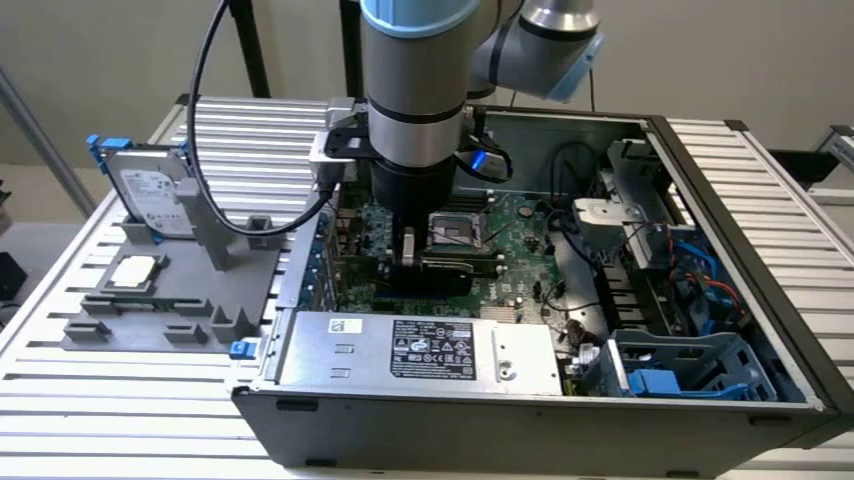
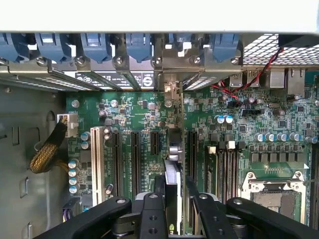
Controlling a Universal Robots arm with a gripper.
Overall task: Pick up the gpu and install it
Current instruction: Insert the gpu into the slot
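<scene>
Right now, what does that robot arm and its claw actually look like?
The arm is a thick silver-grey tube with light-blue caps at its joints. A black cable loops down beside it. Lower down, a black cylinder leads into the gripper, whose black fingers are jointed metal links dotted with bolts.

We see a green motherboard [image 2: 149, 124] speckled with silver-topped capacitors and crossed by long black slots, one slot white. The gpu [image 2: 173, 164] shows a thin dark edge with silver metal, pinched between the black fingers [image 2: 152, 219] of the gripper [image 1: 430, 262]. Blue clips [image 2: 94, 47] line the grey computer case [image 1: 747, 200]. On the grey stand [image 1: 174, 290] we spot a silver hard drive [image 1: 150, 195] with blue rails. The power supply [image 1: 414, 350] is silver with a black label.
</scene>
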